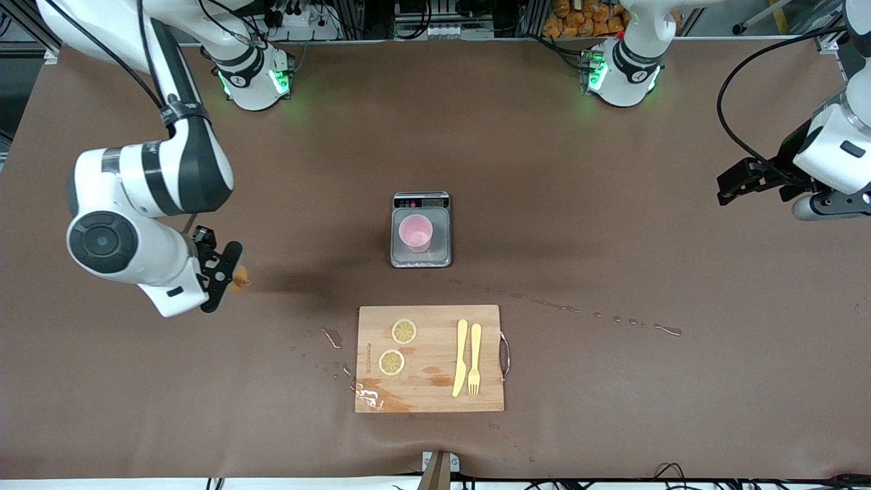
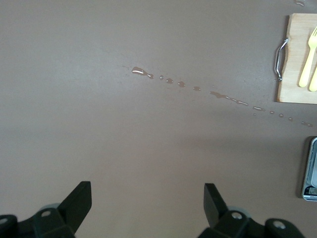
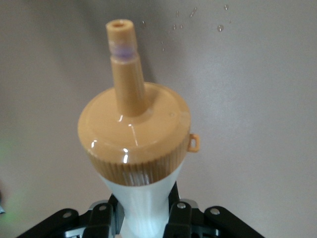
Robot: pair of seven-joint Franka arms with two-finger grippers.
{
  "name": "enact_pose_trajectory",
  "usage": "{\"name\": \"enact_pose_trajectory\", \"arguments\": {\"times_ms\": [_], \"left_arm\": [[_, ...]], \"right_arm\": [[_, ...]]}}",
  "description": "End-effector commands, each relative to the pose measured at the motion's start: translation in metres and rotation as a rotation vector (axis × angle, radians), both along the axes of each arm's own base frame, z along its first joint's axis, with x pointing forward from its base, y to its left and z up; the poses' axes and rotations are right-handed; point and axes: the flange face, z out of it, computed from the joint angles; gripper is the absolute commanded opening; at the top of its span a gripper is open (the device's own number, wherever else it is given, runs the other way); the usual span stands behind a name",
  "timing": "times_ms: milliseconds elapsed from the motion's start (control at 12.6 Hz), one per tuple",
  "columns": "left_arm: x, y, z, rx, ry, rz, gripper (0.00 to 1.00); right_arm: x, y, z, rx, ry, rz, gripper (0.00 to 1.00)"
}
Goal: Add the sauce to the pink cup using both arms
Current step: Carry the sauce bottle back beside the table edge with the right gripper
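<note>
Clamped in the right gripper (image 3: 141, 218), over bare brown table toward the right arm's end: the translucent whitish squeeze bottle of sauce (image 3: 141, 148), orange nozzle cap foremost. Standing on the small grey kitchen scale (image 1: 421, 231) at mid-table: the pale pink plastic cup (image 1: 415, 233). Waiting with fingers spread apart over bare table at the other end: the left gripper (image 2: 147, 208). Likely trouble: squeezing during the carry, adding drips to the wet droplet trail (image 2: 198, 88); tipping the light cup with the nozzle. No legible writing anywhere; wooden cutting board (image 1: 430, 358) stamp unreadable.
</note>
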Motion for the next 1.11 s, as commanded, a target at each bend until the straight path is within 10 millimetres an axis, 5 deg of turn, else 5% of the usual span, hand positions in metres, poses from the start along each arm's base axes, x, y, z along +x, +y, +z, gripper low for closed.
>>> {"name": "enact_pose_trajectory", "arguments": {"times_ms": [0, 554, 1029], "left_arm": [[-0.006, 0.002, 0.004, -0.010, 0.001, -0.008, 1.00], [-0.007, 0.002, 0.006, -0.010, -0.001, -0.013, 1.00], [-0.007, 0.006, 0.008, -0.009, -0.005, -0.010, 1.00]], "right_arm": [[-0.012, -0.034, 0.001, 0.143, -0.029, 0.038, 0.00], [-0.005, -0.139, -0.047, 0.388, -0.160, 0.139, 0.00], [0.005, -0.191, -0.117, 0.672, -0.304, 0.328, 0.00]]}}
